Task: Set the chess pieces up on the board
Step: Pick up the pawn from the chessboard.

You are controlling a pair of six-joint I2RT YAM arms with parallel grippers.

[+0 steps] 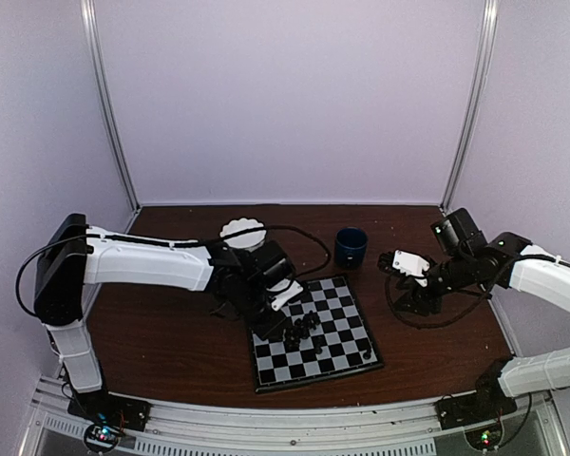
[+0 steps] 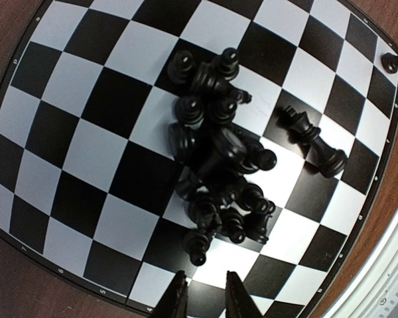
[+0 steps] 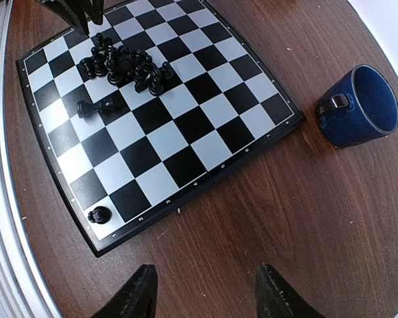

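Note:
The board (image 1: 347, 318) lies in the middle of the table. On it, a heap of black chess pieces (image 2: 219, 159) crowds the squares near its left side, some upright and some toppled. Apart from the heap, one piece lies on its side. A single piece (image 3: 98, 214) stands on a corner square. My left gripper (image 2: 205, 298) hovers just above the board at the edge of the heap (image 1: 302, 331), its jaws narrowly apart with nothing between them. My right gripper (image 3: 205, 291) is wide open over bare wood, right of the board (image 3: 186, 132).
A dark blue mug (image 1: 351, 246) stands behind the board's far right corner, close to my right gripper (image 1: 401, 285). A white scalloped bowl (image 1: 243, 233) sits at the back, behind my left arm. A metal rail runs along the table's near edge.

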